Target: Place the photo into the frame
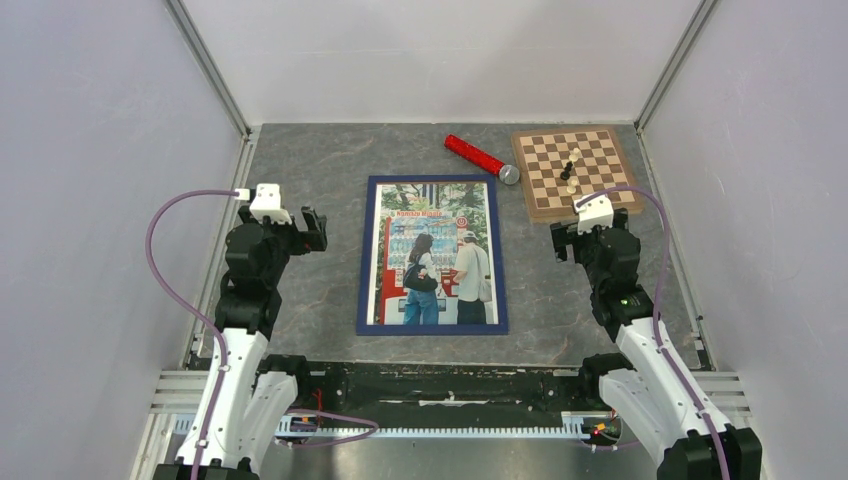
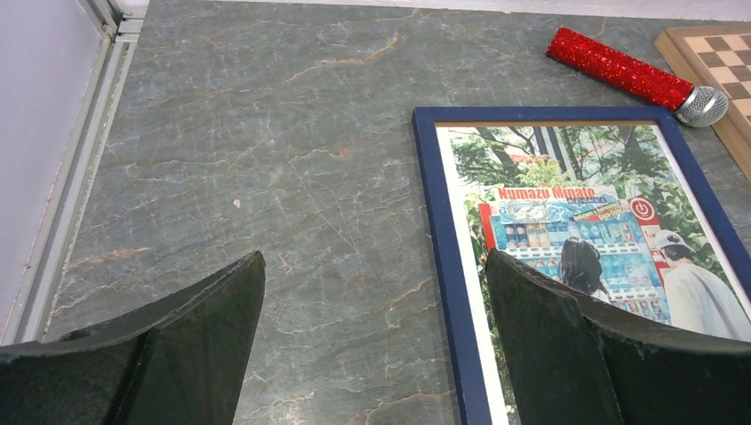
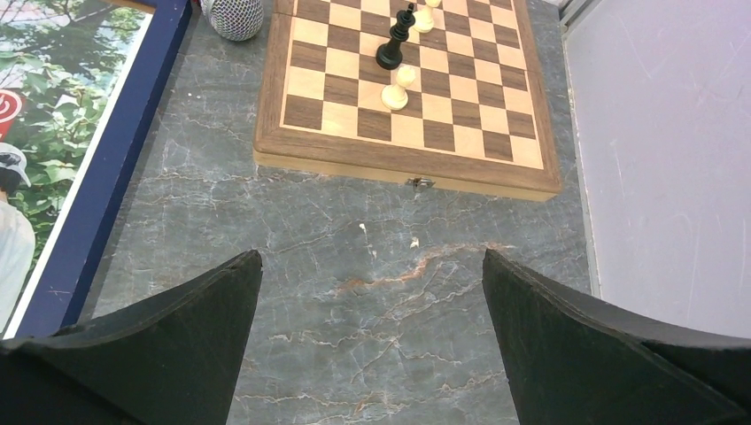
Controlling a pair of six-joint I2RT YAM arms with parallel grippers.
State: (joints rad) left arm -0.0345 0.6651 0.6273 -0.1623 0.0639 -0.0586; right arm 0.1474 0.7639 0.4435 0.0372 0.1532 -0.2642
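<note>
Note that both arms stand folded at the near edge of the table [image 1: 300,160], one on each side, with the wrists angled forward and down.

- The left gripper [image 1: 312,230] is fully open and holds nothing.
- The right gripper [image 1: 560,243] is also fully open and empty.
- Both grippers hang over bare table.

The frame [image 1: 366,260] lies flat at the table centre, blue face up, between the two grippers and touching neither. The photo [image 1: 432,255] lies picture side up inside the blue border. In the left wrist view, the frame's left rail runs just beside the right-hand finger [image 2: 549,336].

A chessboard [image 1: 575,172] lies far right, beyond the right gripper, with a red microphone [image 1: 480,158] beside it.
</note>
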